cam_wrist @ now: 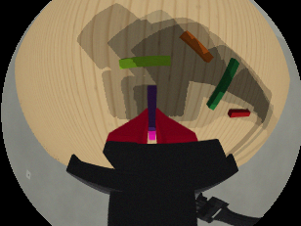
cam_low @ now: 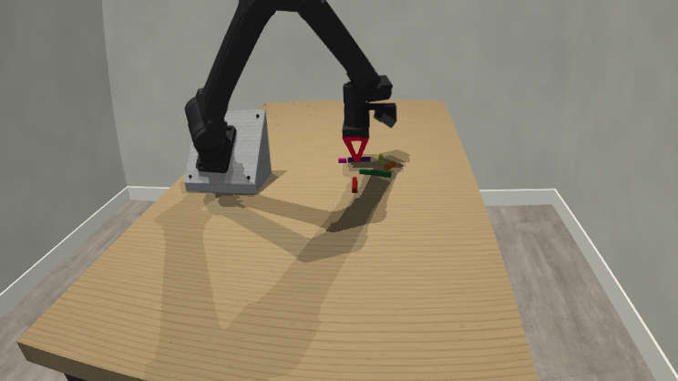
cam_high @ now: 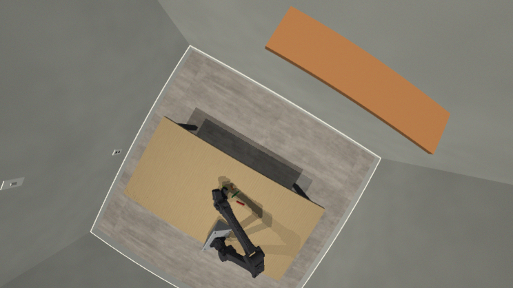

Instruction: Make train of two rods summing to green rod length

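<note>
My gripper [cam_low: 355, 157] is down at the table top and shut on the purple rod [cam_low: 363, 159], near that rod's middle. In the wrist view the purple rod [cam_wrist: 151, 101] runs straight out from between my red fingers. The short magenta rod [cam_low: 342, 159] [cam_wrist: 151, 136] lies in line with it at its near end; I cannot tell whether the two touch. The green rod [cam_low: 374, 172] [cam_wrist: 222, 83] lies flat to the right. The lime rod [cam_wrist: 146, 62], orange rod [cam_wrist: 196, 45] and red rod [cam_wrist: 238, 113] lie apart around them.
The arm's grey base block [cam_low: 230, 153] stands at the table's left side. The red rod [cam_low: 354, 184] lies nearest the camera, the lime rod [cam_low: 381, 158] and orange rod [cam_low: 389, 165] behind the green one. The table edges are far from the rods.
</note>
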`<state>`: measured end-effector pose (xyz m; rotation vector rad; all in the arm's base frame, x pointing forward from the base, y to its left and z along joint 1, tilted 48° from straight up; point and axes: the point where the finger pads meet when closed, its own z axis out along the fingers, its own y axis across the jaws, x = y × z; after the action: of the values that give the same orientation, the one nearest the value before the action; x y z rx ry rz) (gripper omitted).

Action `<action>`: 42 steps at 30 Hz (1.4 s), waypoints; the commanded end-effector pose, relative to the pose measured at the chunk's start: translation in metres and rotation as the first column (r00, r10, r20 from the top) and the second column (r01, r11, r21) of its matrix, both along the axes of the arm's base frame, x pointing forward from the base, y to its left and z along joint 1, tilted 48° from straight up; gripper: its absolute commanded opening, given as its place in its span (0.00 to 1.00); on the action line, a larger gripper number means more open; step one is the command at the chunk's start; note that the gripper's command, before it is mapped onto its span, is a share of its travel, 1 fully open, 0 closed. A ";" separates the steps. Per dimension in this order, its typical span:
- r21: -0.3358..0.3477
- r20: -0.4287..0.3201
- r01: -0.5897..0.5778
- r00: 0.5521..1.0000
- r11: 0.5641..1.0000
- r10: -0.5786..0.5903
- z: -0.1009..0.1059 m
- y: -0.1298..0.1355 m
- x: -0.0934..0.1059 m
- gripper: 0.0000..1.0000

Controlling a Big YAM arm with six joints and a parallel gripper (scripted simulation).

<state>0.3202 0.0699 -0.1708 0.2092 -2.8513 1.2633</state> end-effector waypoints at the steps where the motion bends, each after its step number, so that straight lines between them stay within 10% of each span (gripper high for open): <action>1: 0.028 0.047 -0.012 0.999 1.000 0.011 -0.001 0.015 0.023 0.03; 42: 0.037 0.060 -0.021 0.998 0.999 0.019 0.018 0.036 0.022 0.23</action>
<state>0.3164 0.0729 -0.1694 0.2164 -2.8428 1.2611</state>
